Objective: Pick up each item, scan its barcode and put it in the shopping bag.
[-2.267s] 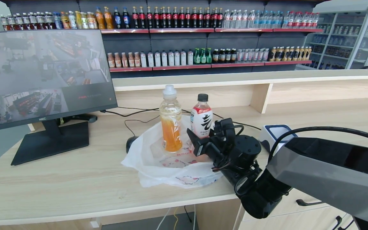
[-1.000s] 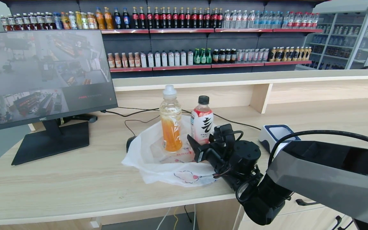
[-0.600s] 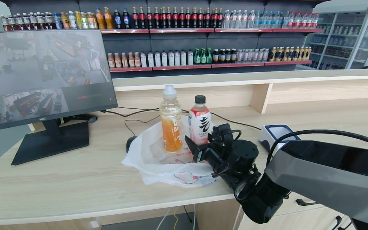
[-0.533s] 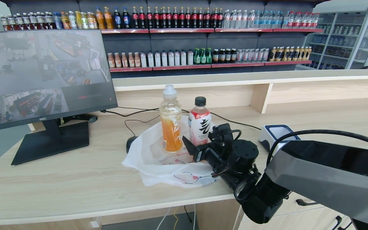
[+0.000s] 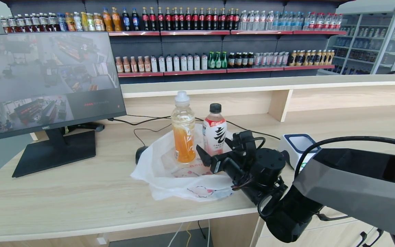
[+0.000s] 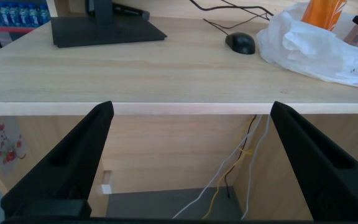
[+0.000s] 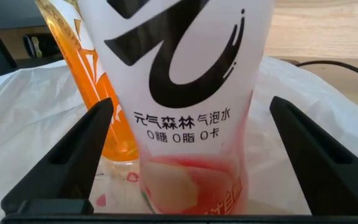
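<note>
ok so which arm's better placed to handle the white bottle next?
Right, probably. The right claw is open, with the white bottle standing between its fingers on the shopping bag. The left claw, also open, sits low in front of the counter edge, well away from the bag.

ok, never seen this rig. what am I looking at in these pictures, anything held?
A two-armed robot at a shop counter. The wide picture is from its head camera; the other two are from wrist cameras, each looking out between that arm's two black fingers. On the counter: a monitor, a mouse, a barcode scanner, and a white shopping bag with an orange drink bottle and a white bottle standing on it. The right pincer is open around the white bottle, so nothing is held. The left pincer, also open, hangs in front of the counter, below its top.
</note>
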Robot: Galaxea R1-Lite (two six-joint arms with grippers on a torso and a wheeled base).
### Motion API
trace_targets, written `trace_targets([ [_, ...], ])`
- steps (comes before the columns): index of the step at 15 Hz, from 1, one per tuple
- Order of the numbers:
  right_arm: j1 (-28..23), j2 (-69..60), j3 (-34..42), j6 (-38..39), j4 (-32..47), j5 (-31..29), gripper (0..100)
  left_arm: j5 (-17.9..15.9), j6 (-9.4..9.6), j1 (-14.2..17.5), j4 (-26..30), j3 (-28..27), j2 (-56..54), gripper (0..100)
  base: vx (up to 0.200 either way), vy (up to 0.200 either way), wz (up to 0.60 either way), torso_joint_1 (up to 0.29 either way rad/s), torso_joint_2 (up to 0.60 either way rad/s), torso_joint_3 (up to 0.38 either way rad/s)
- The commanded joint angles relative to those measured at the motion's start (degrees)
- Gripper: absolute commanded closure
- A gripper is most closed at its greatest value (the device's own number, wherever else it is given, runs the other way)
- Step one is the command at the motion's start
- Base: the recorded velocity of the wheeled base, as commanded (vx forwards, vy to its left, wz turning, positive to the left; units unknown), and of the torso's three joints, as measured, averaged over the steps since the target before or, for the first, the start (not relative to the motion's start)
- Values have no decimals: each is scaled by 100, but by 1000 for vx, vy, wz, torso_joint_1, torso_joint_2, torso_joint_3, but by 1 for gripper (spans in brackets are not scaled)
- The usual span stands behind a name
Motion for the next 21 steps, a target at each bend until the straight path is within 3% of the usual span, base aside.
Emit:
trace_targets([
  [1,33,-601,463,-1,-12,-1,0,1,-1,0,0,0,-2,0,0,0,0,0,0,0],
  [7,296,-2421,2309,-45,-12,-1,0,1,-1,0,0,0,-2,0,0,0,0,0,0,0],
  [12,287,-4917,4840,-221,-12,8,0,1,-1,0,0,0,-2,0,0,0,0,0,0,0],
  [14,270,-5743,5025,-396,234,-1,0,1,-1,0,0,0,-2,0,0,0,0,0,0,0],
  [15,261,-6156,5025,-475,542,-1,0,1,-1,0,0,0,-2,0,0,0,0,0,0,0],
  [18,270,-7949,5025,-502,2889,8,0,1,-1,0,0,0,-2,0,0,0,0,0,0,0],
  [21,305,-10463,4999,-924,6070,157,0,1,-1,0,0,0,-2,0,0,0,0,0,0,0],
])
